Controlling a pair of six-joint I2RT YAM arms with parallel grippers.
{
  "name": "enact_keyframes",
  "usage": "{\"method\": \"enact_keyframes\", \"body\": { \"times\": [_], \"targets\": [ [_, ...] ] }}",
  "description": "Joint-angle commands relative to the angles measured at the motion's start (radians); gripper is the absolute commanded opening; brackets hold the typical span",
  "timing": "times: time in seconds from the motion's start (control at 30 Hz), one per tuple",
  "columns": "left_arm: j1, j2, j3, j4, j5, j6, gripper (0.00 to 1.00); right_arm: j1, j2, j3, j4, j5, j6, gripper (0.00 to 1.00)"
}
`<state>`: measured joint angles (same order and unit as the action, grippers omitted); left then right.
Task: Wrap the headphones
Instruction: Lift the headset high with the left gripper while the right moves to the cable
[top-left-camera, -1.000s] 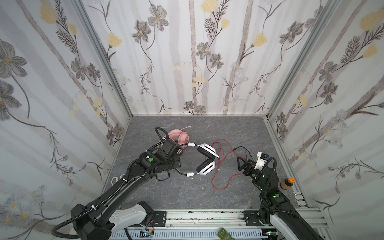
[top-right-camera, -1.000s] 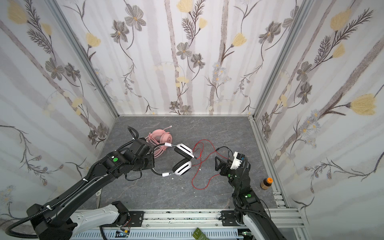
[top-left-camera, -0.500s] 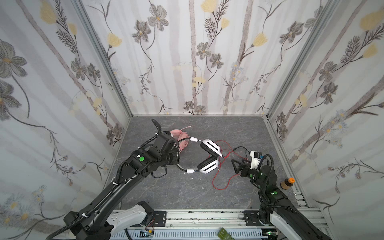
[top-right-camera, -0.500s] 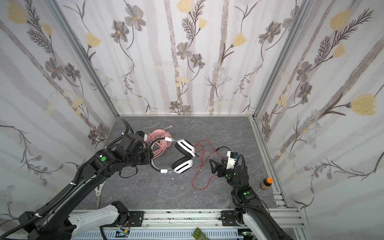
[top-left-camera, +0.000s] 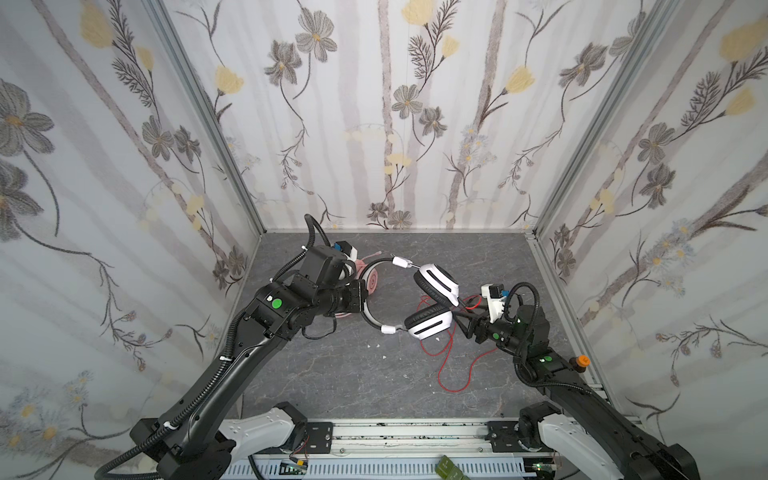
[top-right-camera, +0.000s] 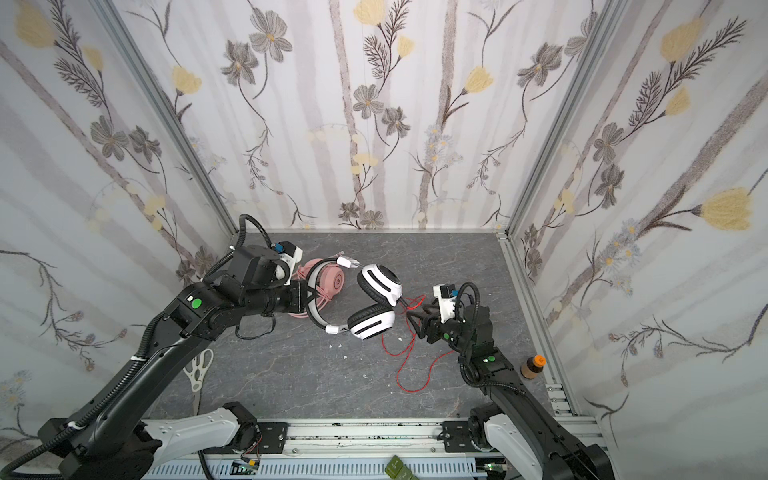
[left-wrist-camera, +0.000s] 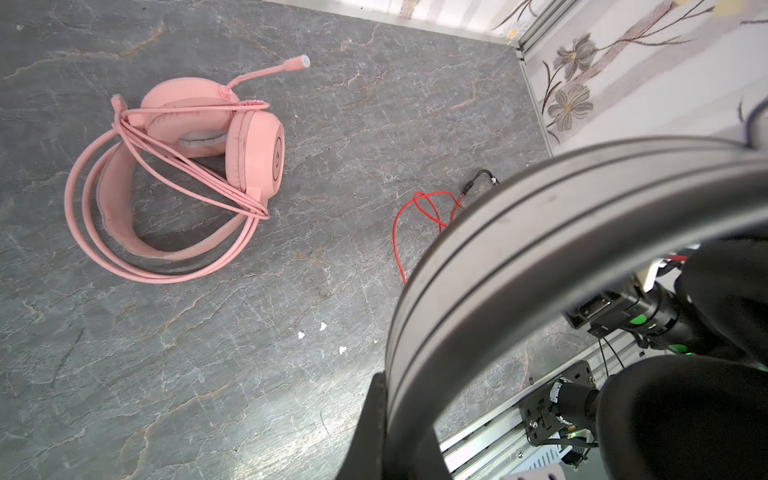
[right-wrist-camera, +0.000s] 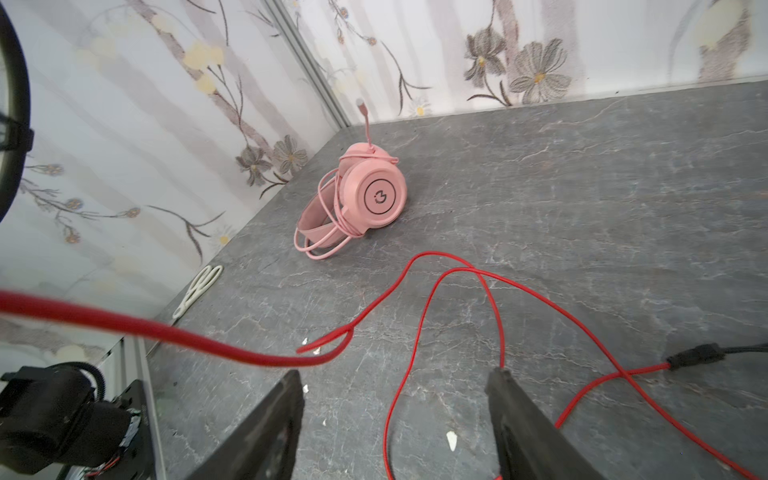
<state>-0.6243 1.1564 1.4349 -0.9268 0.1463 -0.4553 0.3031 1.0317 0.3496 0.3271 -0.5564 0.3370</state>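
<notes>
Clamps white-and-black plastic over-ear headset (top-left-camera: 436, 282) by band in L gripper (top-left-camera: 362, 298), aloft mid-table; trails thin red cable (right-wrist-camera: 187, 338) rightward and near, passing btwn parted, empty jaws of closer R gripper (right-wrist-camera: 395, 382).

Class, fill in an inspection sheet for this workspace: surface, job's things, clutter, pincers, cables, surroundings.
Surface: grey marbled tabletop.
Job's things: white-and-black headphones held up; pink headphones lying on the tabletop.
Clutter: scissors, bottle, white scraps.
Pincers: left pincer shut on the white-and-black headband; right pincer open, astride the red cable.
Cables: red cable loose in loops; pink cable wound round its headset.
Surroundings: floral walls, front rail.
</notes>
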Motion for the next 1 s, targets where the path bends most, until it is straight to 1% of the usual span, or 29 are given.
{"method": "enact_keyframes", "body": {
  "times": [0.0,0.13,0.3,0.37,0.43,0.53,0.6,0.83,0.9,0.93,0.97],
  "targets": [
    [0.010,0.005,0.048,0.037,0.044,-0.071,0.00,0.005,0.007,-0.014,0.117,-0.083,0.048,0.70],
    [0.022,0.001,0.085,0.066,0.089,-0.107,0.00,0.007,-0.009,-0.022,0.091,-0.069,0.041,0.72],
    [0.056,0.025,0.154,0.059,0.151,-0.125,0.00,0.013,-0.022,-0.034,0.144,-0.111,0.069,0.75],
    [0.064,0.029,0.169,0.065,0.171,-0.132,0.00,0.014,-0.009,-0.023,0.151,-0.105,0.074,0.76],
    [0.071,0.032,0.188,0.070,0.183,-0.137,0.00,0.016,0.010,-0.001,0.127,-0.062,0.067,0.77],
    [0.082,0.038,0.227,0.068,0.203,-0.143,0.00,0.014,0.041,0.051,0.048,0.060,0.042,0.76],
    [0.091,0.043,0.257,0.061,0.217,-0.144,0.00,0.014,0.060,0.080,0.028,0.101,0.022,0.76],
    [0.121,0.056,0.329,0.046,0.258,-0.149,0.00,0.014,0.174,0.175,0.031,0.125,-0.015,0.77],
    [0.130,0.055,0.341,0.046,0.268,-0.152,0.00,0.014,0.204,0.193,0.036,0.128,-0.014,0.75],
    [0.136,0.054,0.346,0.045,0.272,-0.152,0.00,0.014,0.217,0.199,0.042,0.128,-0.013,0.71],
    [0.142,0.052,0.351,0.043,0.274,-0.154,0.00,0.014,0.227,0.201,0.053,0.122,-0.008,0.62]
  ]
}}
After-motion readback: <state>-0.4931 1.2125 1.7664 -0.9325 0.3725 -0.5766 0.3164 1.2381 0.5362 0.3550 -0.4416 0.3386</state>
